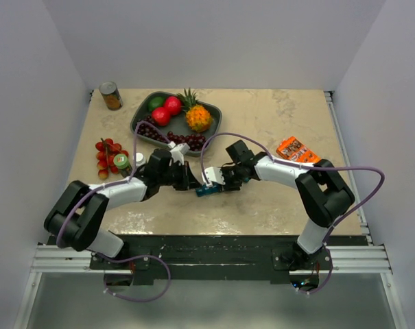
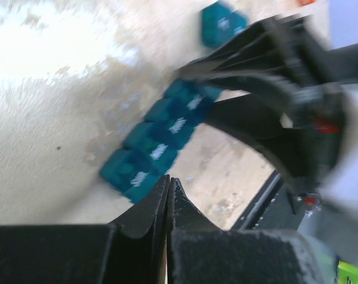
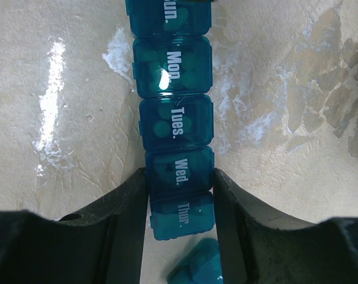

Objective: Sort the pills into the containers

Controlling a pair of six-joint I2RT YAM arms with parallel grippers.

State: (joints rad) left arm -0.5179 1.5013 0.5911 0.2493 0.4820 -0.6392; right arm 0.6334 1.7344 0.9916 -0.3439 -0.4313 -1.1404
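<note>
The containers, a teal strip mid-table toward the near edge, read Sun., Mon., Tues., Wed., Thur. Pale round pills show through Mon., Tues. and Wed. The right gripper clamps the Wed.-Thur. end, and the left gripper is pinched closed just beside the strip.

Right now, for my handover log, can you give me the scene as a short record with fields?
container strip: teal, on the table, day labels Mon to Thur readable
contents: round shapes show through Mon, Tues, Wed lids
right gripper: shut on the container strip at Wed
left gripper: shut, empty, tips near the strip's other end
loose compartment: teal, apart from the strip, past Thur
</note>
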